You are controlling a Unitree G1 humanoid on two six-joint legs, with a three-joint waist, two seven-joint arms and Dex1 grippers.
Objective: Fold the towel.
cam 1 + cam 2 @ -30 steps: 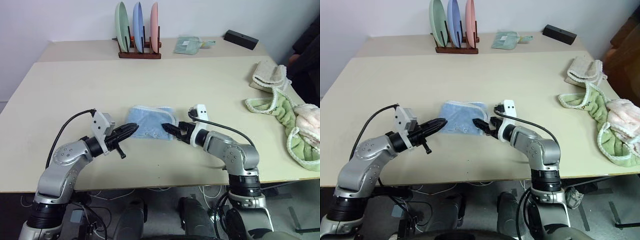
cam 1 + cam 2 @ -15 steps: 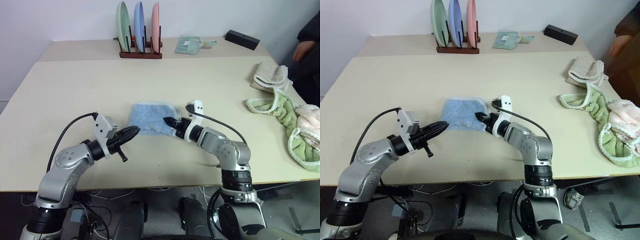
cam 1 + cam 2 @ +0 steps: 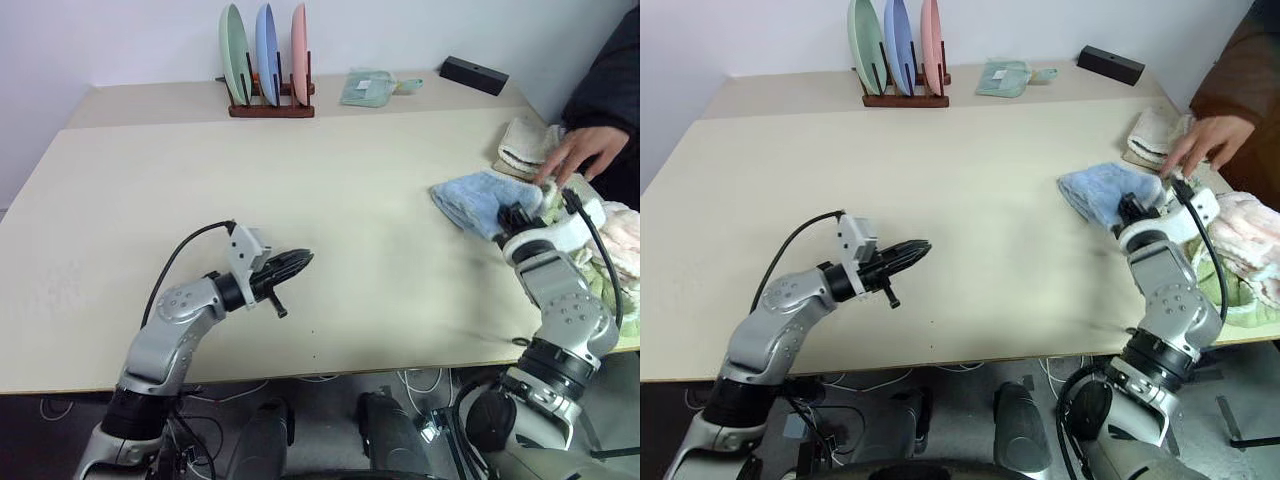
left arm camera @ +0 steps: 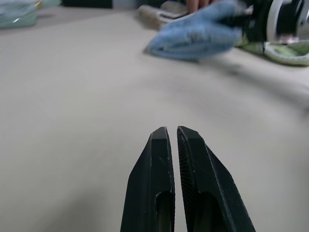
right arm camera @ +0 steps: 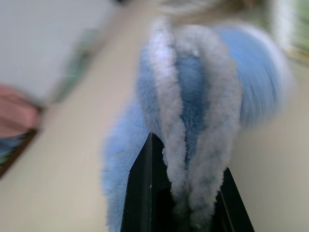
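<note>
Light blue terry towel (image 3: 478, 199) now at table's (image 3: 330, 190) right edge beside a person's hand (image 3: 572, 153), carried from centre by right gripper (image 3: 512, 218), clamped on it; left gripper (image 3: 298, 262) closed, empty. Folding looks done; towel being set aside

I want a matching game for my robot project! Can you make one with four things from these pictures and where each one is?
Things:
1. towel
2. left gripper
3. plates
4. person's hand

Places or states:
A. standing upright in a wooden rack
B. pinched in the right gripper
C. resting on a cream towel
D. fingers shut, holding nothing

Pairs: 1-B, 2-D, 3-A, 4-C
</note>
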